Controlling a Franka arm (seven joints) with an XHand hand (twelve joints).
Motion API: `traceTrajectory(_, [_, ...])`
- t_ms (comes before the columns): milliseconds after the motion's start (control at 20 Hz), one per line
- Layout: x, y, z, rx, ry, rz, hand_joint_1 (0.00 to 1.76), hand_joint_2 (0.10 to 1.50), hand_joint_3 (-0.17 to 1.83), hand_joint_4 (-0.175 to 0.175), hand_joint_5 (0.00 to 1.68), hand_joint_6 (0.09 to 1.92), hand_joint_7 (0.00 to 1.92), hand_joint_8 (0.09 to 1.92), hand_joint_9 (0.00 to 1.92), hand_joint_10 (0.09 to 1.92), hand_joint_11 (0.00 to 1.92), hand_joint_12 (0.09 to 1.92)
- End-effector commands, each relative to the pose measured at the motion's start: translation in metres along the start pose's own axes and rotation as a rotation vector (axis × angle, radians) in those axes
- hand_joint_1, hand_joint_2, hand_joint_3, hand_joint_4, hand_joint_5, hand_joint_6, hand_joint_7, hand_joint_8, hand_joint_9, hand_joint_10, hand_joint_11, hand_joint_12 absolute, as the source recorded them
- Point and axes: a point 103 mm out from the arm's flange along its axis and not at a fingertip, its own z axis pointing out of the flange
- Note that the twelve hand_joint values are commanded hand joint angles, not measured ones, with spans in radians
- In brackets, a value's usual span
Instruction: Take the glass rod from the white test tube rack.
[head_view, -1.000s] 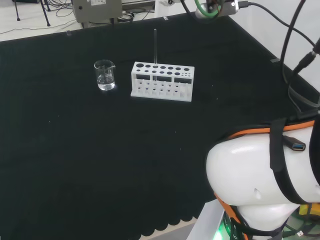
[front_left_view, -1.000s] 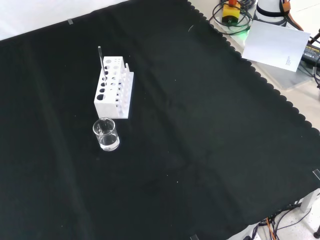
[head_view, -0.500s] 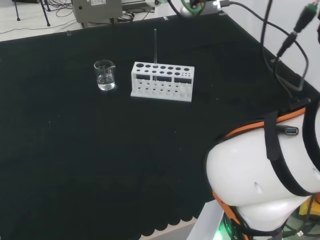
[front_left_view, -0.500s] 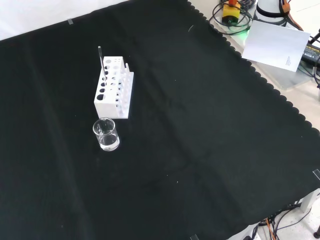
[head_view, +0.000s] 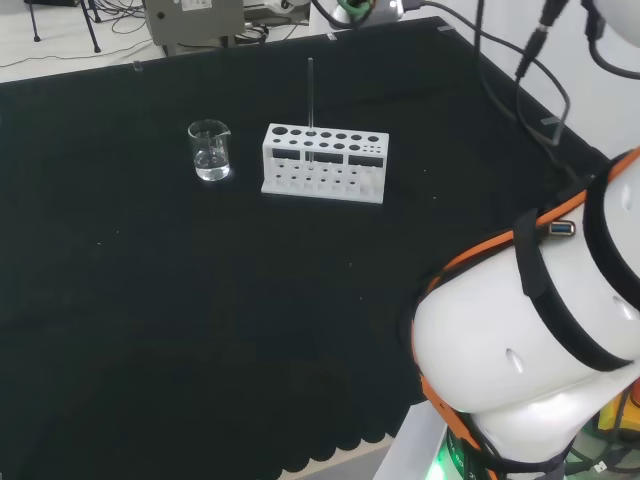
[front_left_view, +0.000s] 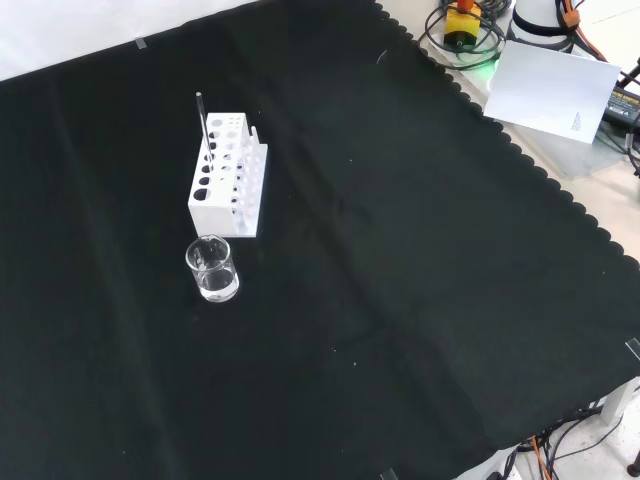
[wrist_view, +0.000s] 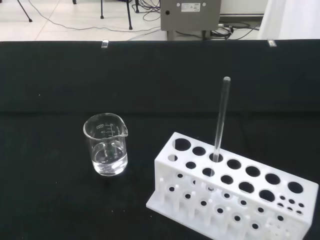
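The thin clear glass rod stands in the white plastic test tube rack; a sideways pull could tip the rack. I cannot tell the hand's state.

rack — near corner cut off | rod's foot — hidden inside rack

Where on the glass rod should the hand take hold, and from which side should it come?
Probably the bare upper part of the glass rod, which stands upright, well above the white test tube rack. Come from above or the side, pinch it with the fingers, then lift straight up. The beaker stands apart.
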Motion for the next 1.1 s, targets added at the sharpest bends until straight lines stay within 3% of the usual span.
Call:
traceTrajectory(50, [0.005, 0.043, 0.014, 0.001, -0.003, -0.023, 0.60, 1.11, -0.12, -0.147, 0.23, 0.09, 0.28, 0.84, 0.58, 0.79, 0.44, 1.34])
traceTrajectory(600, [-0.004, 0.085, 0.040, 0.044, -0.013, -0.021, 0.60, 1.12, -0.14, -0.150, 0.25, 0.09, 0.30, 0.84, 0.60, 0.79, 0.46, 1.33])
traceTrajectory(800, [-0.005, 0.089, 0.037, 0.058, -0.026, 0.008, 0.60, 1.12, -0.14, -0.151, 0.26, 0.09, 0.31, 0.85, 0.62, 0.79, 0.47, 1.33])
traceTrajectory(950, [-0.018, 0.099, 0.045, 0.061, 0.002, -0.001, 0.60, 1.12, -0.14, -0.151, 0.26, 0.09, 0.33, 0.85, 0.63, 0.79, 0.47, 1.33])
traceTrajectory(1100, [-0.020, 0.104, 0.049, 0.051, -0.023, 0.013, 0.60, 1.12, -0.15, -0.152, 0.26, 0.09, 0.35, 0.85, 0.65, 0.79, 0.48, 1.32])
